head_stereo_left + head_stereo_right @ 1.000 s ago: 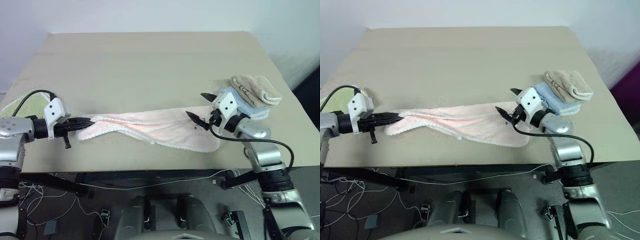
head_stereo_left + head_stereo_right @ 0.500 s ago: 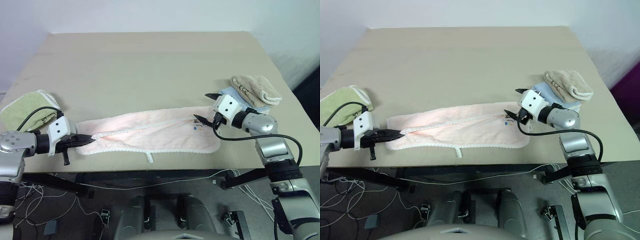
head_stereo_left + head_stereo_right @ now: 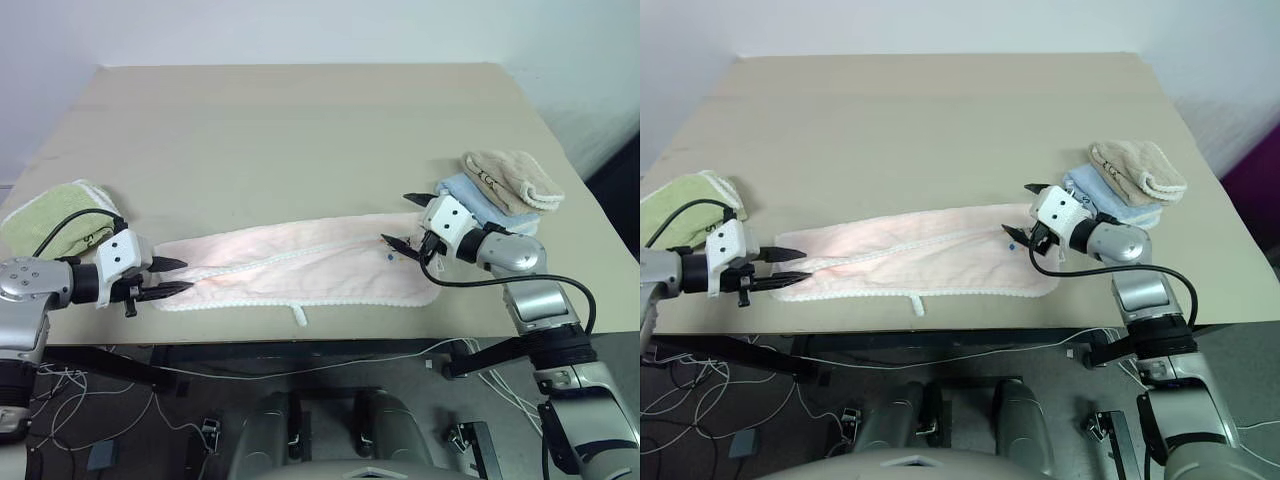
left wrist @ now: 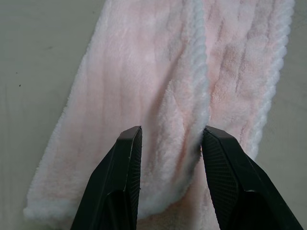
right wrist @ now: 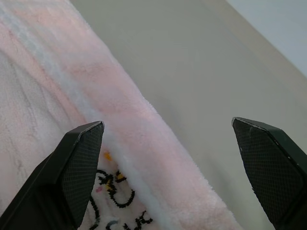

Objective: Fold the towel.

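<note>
The pale pink towel (image 3: 300, 265) lies flat along the table's near edge, doubled lengthwise, with a small white loop (image 3: 298, 315) sticking out of its near side. At its left end my left gripper (image 3: 183, 275) is open. In the left wrist view its fingers (image 4: 122, 172) stand apart on either side of a soft ridge of the towel (image 4: 163, 86). At the right end my right gripper (image 3: 395, 220) hangs wide open just above the towel's far edge. The embroidered mark (image 5: 115, 191) lies beside one finger.
A light green folded towel (image 3: 50, 215) lies at the table's left edge, behind my left arm. A beige folded towel (image 3: 512, 178) rests on a light blue one (image 3: 465, 192) just behind my right gripper. The table's near edge (image 3: 330, 330) runs close under the pink towel.
The towel, stretched and lifted between the grippers a second ago, now lies flat. My left gripper has sunk to the table and opened, letting go of the left end. The right gripper stays open.
</note>
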Action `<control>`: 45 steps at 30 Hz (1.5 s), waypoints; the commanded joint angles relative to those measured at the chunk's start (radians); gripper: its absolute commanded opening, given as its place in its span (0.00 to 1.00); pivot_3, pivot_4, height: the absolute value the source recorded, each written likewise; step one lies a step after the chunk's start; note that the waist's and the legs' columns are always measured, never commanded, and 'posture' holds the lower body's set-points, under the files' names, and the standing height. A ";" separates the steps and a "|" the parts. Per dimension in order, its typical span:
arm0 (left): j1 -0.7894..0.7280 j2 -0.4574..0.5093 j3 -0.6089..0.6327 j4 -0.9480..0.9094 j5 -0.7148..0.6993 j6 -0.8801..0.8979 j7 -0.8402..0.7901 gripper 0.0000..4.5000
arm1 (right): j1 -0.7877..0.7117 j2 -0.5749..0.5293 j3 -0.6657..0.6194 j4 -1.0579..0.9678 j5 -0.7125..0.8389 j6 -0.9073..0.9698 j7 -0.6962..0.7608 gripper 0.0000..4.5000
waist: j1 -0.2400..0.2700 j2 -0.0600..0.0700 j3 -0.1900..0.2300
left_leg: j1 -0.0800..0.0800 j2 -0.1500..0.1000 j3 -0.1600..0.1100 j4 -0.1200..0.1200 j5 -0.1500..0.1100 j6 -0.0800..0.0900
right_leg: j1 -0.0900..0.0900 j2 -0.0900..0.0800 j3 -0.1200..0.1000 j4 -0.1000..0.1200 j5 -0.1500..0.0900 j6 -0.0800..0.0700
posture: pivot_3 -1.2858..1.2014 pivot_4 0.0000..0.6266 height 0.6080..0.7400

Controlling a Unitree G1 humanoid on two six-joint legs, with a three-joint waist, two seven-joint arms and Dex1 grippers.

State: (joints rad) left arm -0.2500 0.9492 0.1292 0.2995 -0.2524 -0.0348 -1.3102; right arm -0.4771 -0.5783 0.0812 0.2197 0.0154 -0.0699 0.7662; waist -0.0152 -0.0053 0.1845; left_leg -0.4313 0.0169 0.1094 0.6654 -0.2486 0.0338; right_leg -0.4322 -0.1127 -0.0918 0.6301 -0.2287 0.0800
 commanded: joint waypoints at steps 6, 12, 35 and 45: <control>-0.021 0.017 0.026 0.002 -0.025 0.003 -0.022 0.00 | 0.005 0.005 -0.023 -0.055 0.018 0.007 -0.015 1.00 | 0.001 0.000 0.000 | 0.000 0.000 0.000 0.000 0.000 0.000 | 0.000 0.000 0.000 0.000 0.000 0.000 | 0.52 0.24 1.00; -0.022 0.017 0.036 0.001 -0.038 0.015 -0.012 0.00 | 0.003 0.006 -0.024 -0.055 0.018 0.004 -0.016 1.00 | 0.000 0.000 0.000 | 0.000 0.000 0.000 0.000 0.000 0.000 | 0.000 0.000 0.000 0.000 0.000 0.000 | 0.52 0.24 1.00; -0.080 -0.055 0.120 -0.042 -0.119 0.129 0.162 0.00 | -0.152 -0.154 0.090 0.235 -0.277 -0.264 -0.056 1.00 | -0.002 0.000 0.000 | 0.001 0.000 0.001 0.001 0.002 -0.003 | 0.001 0.000 0.000 0.000 0.000 0.000 | 0.52 0.24 1.00; -0.059 -0.057 0.122 -0.056 -0.120 0.130 0.170 0.00 | -0.174 -0.187 0.115 0.295 -0.344 -0.331 -0.079 1.00 | -0.002 -0.001 0.000 | 0.001 0.000 0.001 0.001 0.002 -0.003 | 0.001 0.000 0.000 0.000 0.000 0.000 | 0.52 0.24 1.00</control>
State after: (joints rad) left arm -0.3134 0.8895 0.2246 0.2691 -0.3605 0.1009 -1.1468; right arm -0.6369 -0.7379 0.2037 0.5161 -0.3260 -0.3870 0.6886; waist -0.0171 -0.0058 0.1847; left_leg -0.4304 0.0167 0.1101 0.6665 -0.2469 0.0310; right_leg -0.4309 -0.1128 -0.0914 0.6303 -0.2288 0.0804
